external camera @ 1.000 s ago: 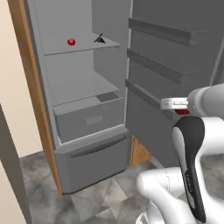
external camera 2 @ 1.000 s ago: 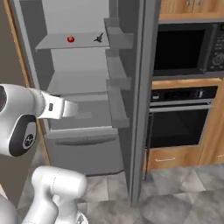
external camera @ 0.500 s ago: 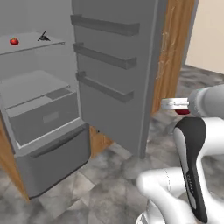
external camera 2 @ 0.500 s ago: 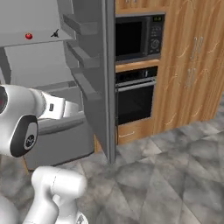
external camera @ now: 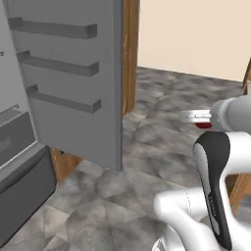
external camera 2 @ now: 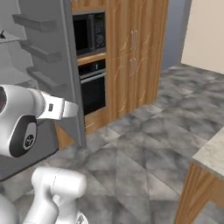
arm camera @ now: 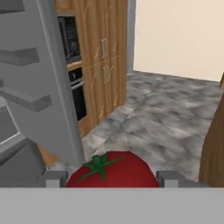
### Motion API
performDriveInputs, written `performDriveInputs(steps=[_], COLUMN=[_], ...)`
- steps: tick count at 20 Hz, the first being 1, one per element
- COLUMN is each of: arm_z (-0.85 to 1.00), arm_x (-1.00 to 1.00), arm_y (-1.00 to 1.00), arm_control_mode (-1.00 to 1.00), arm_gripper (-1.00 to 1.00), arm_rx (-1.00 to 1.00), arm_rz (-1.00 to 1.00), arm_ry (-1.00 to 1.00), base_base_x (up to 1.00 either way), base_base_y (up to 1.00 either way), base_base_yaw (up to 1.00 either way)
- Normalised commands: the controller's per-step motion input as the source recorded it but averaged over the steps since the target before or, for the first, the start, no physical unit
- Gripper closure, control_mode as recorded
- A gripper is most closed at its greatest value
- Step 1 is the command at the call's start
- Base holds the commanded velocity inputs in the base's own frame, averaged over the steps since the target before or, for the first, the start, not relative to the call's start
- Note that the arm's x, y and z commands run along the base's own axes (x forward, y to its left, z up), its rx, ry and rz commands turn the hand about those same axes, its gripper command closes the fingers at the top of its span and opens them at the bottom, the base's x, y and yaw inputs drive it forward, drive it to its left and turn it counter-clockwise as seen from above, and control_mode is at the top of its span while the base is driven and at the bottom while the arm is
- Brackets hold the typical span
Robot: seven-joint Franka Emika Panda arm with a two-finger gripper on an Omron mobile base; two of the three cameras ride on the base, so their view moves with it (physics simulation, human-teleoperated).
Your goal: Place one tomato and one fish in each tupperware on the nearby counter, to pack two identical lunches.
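Note:
A red tomato [arm camera: 114,171] with a green stem sits between my two fingertips [arm camera: 168,178], and my gripper [arm camera: 111,179] is shut on it. From the left base view the gripper [external camera: 196,117] hangs over the grey stone floor with a bit of the red tomato [external camera: 203,125] under it. The hand [external camera 2: 59,108] also sticks out beside the open fridge door. A corner of the counter [external camera 2: 213,153], with a beige stone top over a wooden side, shows at the lower right. A small dark tip of the fish [external camera 2: 1,35] lies on a fridge shelf at the far left. The tupperware is out of view.
The open grey fridge door [external camera: 73,83] with its shelf rails stands at the left. Wooden cabinets hold a microwave [external camera 2: 89,35] and an oven [external camera 2: 94,89]. Grey marbled floor [external camera 2: 153,131] stretches to a beige wall [arm camera: 179,35].
The whole picture has swung: the base has turned right, away from the fridge, so the fridge slid left and the counter's corner came in. The gripper still holds the tomato.

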Motion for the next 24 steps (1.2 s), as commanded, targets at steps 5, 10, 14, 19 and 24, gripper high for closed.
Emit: performDriveInputs(steps=[5, 10, 14, 19, 24], arm_z=[0.00, 0.00, 0.00, 0.00, 0.00], arm_x=[0.00, 0.00, 0.00, 0.00, 0.00], arm_y=[0.00, 0.00, 0.00, 0.00, 0.00], arm_control_mode=[1.00, 1.00, 1.00, 1.00, 1.00], arm_gripper=[1.00, 1.00, 1.00, 1.00, 1.00], arm_rx=[0.00, 0.00, 0.00, 0.00, 0.00], arm_rz=[0.00, 0.00, 0.00, 0.00, 0.00], arm_ry=[0.00, 0.00, 0.00, 0.00, 0.00], base_base_x=[-0.23, 0.03, 0.64, 0.89, 0.93], base_base_y=[0.00, 0.13, 0.55, 0.66, 0.16], base_base_yaw=[-0.56, -0.53, -0.43, -0.29, -0.23])
